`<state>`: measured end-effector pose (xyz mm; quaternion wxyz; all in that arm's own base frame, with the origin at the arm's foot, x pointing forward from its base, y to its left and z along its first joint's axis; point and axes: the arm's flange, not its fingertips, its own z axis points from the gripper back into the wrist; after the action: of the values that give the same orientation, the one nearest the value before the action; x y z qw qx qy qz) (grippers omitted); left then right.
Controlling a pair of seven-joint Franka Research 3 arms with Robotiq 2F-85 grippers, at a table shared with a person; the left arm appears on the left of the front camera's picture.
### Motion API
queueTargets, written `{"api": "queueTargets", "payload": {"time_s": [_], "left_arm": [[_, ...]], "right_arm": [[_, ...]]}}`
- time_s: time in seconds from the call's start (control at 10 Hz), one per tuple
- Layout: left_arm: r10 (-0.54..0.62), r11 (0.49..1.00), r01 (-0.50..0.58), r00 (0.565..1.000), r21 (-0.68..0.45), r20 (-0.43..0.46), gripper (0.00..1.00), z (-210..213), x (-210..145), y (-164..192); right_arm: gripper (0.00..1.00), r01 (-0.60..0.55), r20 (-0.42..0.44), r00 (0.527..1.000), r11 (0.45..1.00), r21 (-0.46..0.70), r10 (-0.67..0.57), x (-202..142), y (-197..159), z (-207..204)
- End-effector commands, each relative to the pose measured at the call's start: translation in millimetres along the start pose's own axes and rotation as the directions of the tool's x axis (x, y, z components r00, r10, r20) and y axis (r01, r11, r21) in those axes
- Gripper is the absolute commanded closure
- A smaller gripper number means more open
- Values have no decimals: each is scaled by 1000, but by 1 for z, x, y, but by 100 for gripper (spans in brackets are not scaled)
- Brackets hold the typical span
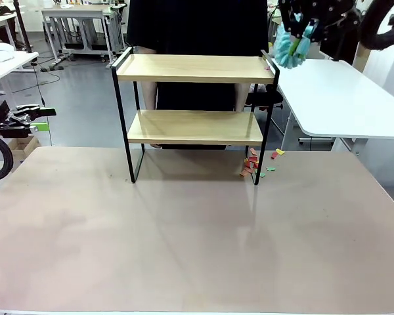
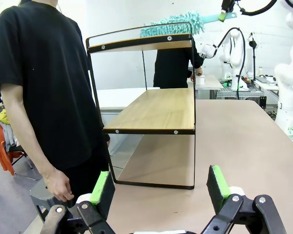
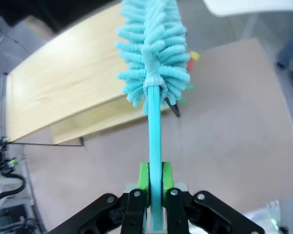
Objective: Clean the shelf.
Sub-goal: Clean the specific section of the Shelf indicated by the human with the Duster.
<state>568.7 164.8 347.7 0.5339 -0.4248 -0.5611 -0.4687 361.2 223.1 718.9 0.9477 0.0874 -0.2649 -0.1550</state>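
1. We judge the shelf [image 1: 194, 111] to be light and stiff. Its thin frame would slide or tip under a hard sideways push, so strokes across it should stay gentle.
2. If it needs steadying, we would take it by a black upright or a side rail, not by a board edge. The wood looks smooth and probably slippery.
3. It is a small two-tier rack with two pale wooden boards in a thin black metal frame and raised rails at the ends. Both boards look bare to us.
4. The shelf stands on the tan table [image 1: 184, 249], with the table's far edge close behind it and a person [image 2: 39, 87] beyond that.
5. The right gripper [image 3: 155, 183] is clamped on the slim handle of a teal duster [image 3: 154, 48]. The fluffy head sits at the shelf's upper right corner, and we cannot tell whether it touches.
6. The left gripper [image 2: 161, 187] has its fingers wide apart and empty, well off the shelf's left side.
7. Coloured paper scraps [image 1: 256, 164] lie on the table at the shelf's right front foot.
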Motion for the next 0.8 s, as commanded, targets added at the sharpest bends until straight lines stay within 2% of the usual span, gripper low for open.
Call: {"api": "queueTargets", "payload": {"time_s": [0.0,0.2,0.3,0.5,0.6,0.7], "left_arm": [[-7,1000,7,1000,-3,-6,0,-1,3,-2],[-7,1000,7,1000,-3,-6,0,-1,3,-2],[-7,1000,7,1000,-3,-6,0,-1,3,-2],[-7,1000,7,1000,-3,-6,0,-1,3,-2],[-7,1000,7,1000,-3,-6,0,-1,3,-2],[-7,1000,7,1000,-3,-6,0,-1,3,-2]], "right_arm": [[87,-124,55,992,976,178,116,-3,-27,29],[87,-222,24,974,931,289,224,-1,-57,47],[87,-283,-12,952,890,357,307,-3,-71,55],[87,-376,-91,875,786,491,475,-12,-94,66],[87,-425,-98,826,726,540,556,-20,-101,71],[87,-494,-81,756,647,581,650,-30,-107,76]]}}
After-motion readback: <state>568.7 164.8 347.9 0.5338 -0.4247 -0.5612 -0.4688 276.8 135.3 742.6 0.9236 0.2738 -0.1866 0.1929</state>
